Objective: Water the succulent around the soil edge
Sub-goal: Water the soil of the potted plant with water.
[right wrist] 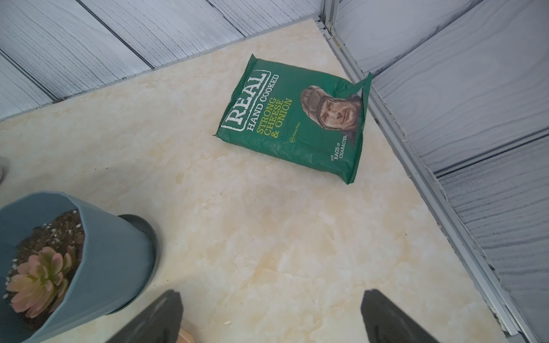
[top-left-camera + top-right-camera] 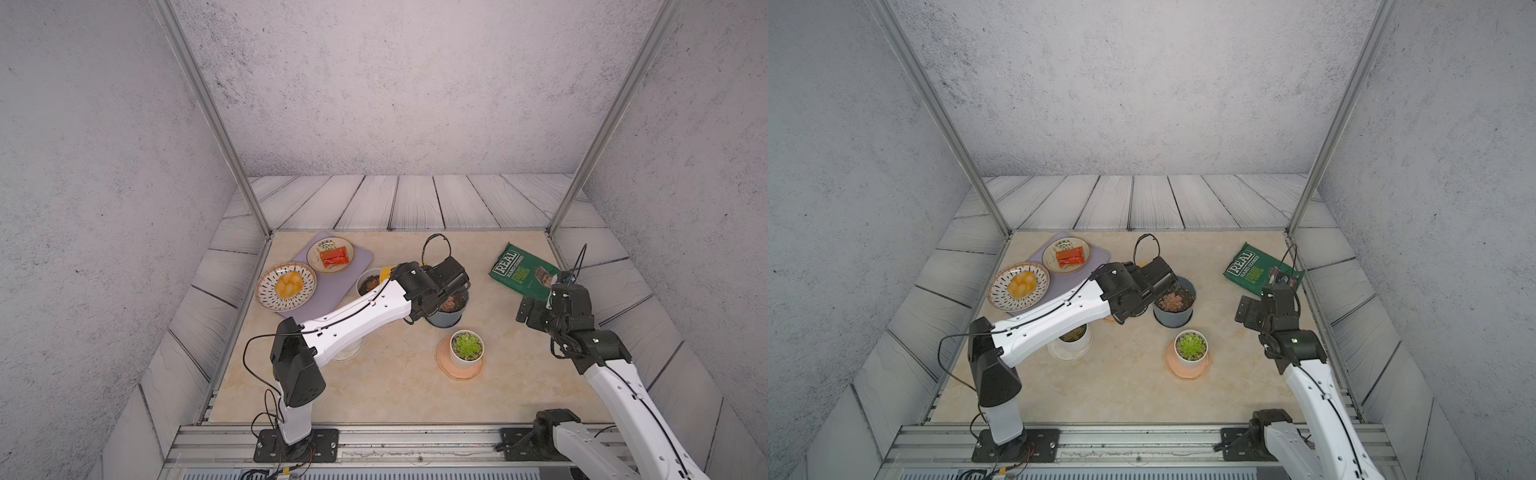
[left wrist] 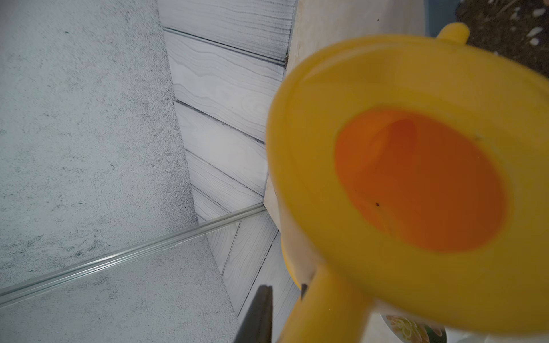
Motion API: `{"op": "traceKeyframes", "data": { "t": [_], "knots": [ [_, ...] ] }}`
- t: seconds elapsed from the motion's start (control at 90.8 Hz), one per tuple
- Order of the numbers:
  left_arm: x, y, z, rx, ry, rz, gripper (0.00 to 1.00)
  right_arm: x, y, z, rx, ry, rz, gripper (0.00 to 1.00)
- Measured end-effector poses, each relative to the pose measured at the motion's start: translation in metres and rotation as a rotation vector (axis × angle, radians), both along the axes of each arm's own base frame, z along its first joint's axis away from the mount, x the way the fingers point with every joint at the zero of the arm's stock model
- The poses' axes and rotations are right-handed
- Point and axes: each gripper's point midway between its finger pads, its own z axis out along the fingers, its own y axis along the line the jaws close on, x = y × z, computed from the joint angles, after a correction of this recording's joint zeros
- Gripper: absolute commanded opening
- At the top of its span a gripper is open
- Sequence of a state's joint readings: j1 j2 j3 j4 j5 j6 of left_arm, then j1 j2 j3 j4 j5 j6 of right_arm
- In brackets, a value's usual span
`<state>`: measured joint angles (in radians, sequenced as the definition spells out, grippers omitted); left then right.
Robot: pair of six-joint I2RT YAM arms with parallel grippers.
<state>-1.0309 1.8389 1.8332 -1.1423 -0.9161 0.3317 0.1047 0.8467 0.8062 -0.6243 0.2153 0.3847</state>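
Note:
My left gripper [image 2: 446,272] [image 3: 283,289] is shut on the handle [image 3: 326,306] of a yellow watering can [image 3: 401,166], which is tipped over. Its spout [image 3: 453,31] reaches over the dark soil [image 3: 505,23] at the rim of a blue-grey pot [image 2: 446,318] [image 2: 1173,318]. That pot holds a pinkish succulent [image 2: 1171,301] [image 1: 41,279]. In the top views only a bit of the can [image 2: 385,272] shows behind the arm. My right gripper [image 2: 530,313] [image 1: 271,297] is open and empty above bare table, to the right of the pot.
A green succulent in a white pot [image 2: 466,347] stands on an orange saucer in front. Two more white pots [image 2: 370,282] [image 2: 1073,338] sit by the left arm. Two plates of food [image 2: 286,286] [image 2: 330,254] lie on a lilac mat at left. A green crisp bag [image 2: 521,272] lies at the back right.

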Motion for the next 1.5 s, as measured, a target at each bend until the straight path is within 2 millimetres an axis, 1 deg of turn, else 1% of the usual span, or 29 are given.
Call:
{"op": "traceKeyframes", "data": {
  "t": [0.11, 0.594, 0.947, 1.079, 1.354, 1.497],
  "knots": [
    [-0.006, 0.001, -0.004, -0.001, 0.007, -0.005, 0.00, 0.000, 0.000, 0.000, 0.000, 0.000, 0.000, 0.99],
    [-0.032, 0.001, -0.003, -0.017, 0.051, -0.064, 0.00, 0.000, 0.000, 0.000, 0.000, -0.001, 0.000, 0.99],
    [-0.044, -0.013, -0.007, -0.036, 0.081, -0.116, 0.00, 0.000, 0.000, 0.000, 0.000, -0.001, 0.000, 0.99],
    [-0.045, -0.023, -0.008, -0.032, 0.083, -0.138, 0.00, 0.000, 0.000, 0.000, 0.000, -0.001, 0.000, 0.99],
    [-0.041, -0.055, -0.015, -0.023, 0.087, -0.184, 0.00, 0.000, 0.000, 0.000, 0.000, -0.002, 0.000, 0.99],
    [-0.040, -0.068, -0.018, -0.014, 0.085, -0.207, 0.00, -0.001, 0.000, 0.000, 0.000, -0.004, 0.000, 0.99]
  ]
}}
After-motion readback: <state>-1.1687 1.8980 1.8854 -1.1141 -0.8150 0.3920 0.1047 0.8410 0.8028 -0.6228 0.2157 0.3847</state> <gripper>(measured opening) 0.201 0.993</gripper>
